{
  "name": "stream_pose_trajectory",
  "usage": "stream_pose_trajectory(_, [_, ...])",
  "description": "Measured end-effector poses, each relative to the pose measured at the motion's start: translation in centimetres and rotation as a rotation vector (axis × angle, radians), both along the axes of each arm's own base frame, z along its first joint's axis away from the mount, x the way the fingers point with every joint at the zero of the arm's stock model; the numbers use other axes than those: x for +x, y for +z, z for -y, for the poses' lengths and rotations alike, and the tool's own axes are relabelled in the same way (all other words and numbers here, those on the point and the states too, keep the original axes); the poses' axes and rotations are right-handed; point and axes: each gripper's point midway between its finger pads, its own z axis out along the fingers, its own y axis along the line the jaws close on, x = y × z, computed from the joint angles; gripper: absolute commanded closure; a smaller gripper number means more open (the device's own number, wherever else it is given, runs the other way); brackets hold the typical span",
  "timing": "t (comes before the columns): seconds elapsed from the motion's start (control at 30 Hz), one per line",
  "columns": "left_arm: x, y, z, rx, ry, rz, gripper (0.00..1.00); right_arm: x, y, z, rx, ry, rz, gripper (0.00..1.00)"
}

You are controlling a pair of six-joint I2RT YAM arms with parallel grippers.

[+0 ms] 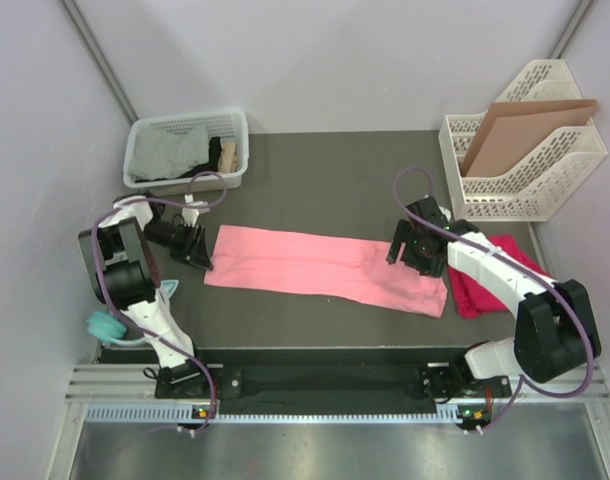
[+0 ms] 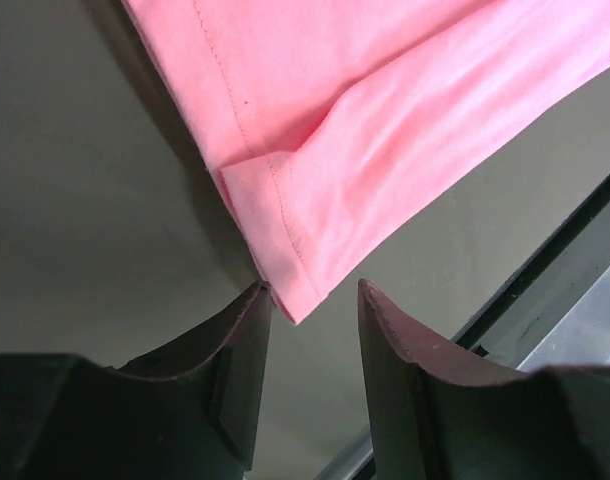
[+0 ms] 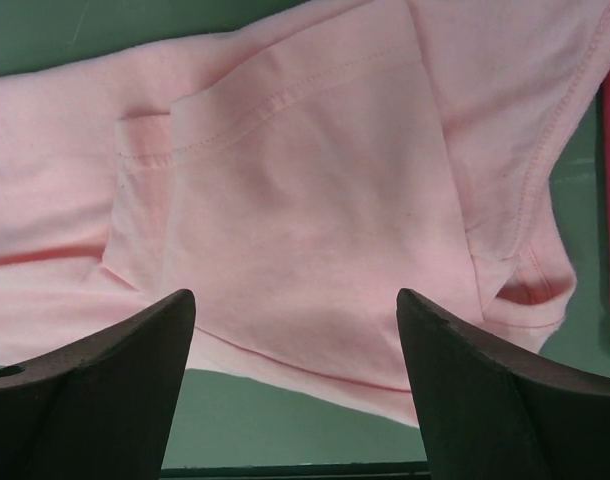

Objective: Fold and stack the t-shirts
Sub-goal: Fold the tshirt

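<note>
Pink t-shirt lies in long strip on table; left gripper part-open at its corner, right gripper wide above other end, both empty; my plan: pinch both layers, lift level

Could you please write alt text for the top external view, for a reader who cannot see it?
A light pink t-shirt, folded into a long strip, lies across a dark table, the left gripper at its left end and the right gripper open above its right end. A darker red t-shirt lies bunched at its right.
</note>
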Motion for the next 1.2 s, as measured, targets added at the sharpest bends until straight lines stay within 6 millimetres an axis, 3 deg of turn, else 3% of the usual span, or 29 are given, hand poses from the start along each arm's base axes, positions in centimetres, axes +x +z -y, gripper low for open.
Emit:
stream_pose_trajectory(0.33, [0.4, -1.4, -0.2, -0.005, 0.003, -0.018, 0.51, 0.4, 0.2, -0.6, 0.020, 0.011, 0.021, 0.19])
stream_pose_trajectory(0.73, [3.4, -2.0, -0.6, 0.030, 0.038, 0.050, 0.44, 0.2, 0.3, -1.2, 0.032, 0.030, 0.020, 0.18])
stream_pose_trajectory(0.97, [4.8, -2.0, 0.9, 0.011, 0.020, 0.059, 0.45, 0.1, 0.5, -1.4, 0.035, 0.035, 0.024, 0.19])
stream_pose_trajectory(1.2, [4.7, -2.1, 3.0, -0.022, -0.020, 0.051, 0.47, 0.1, 0.8, -1.4, 0.039, 0.033, 0.035, 0.19])
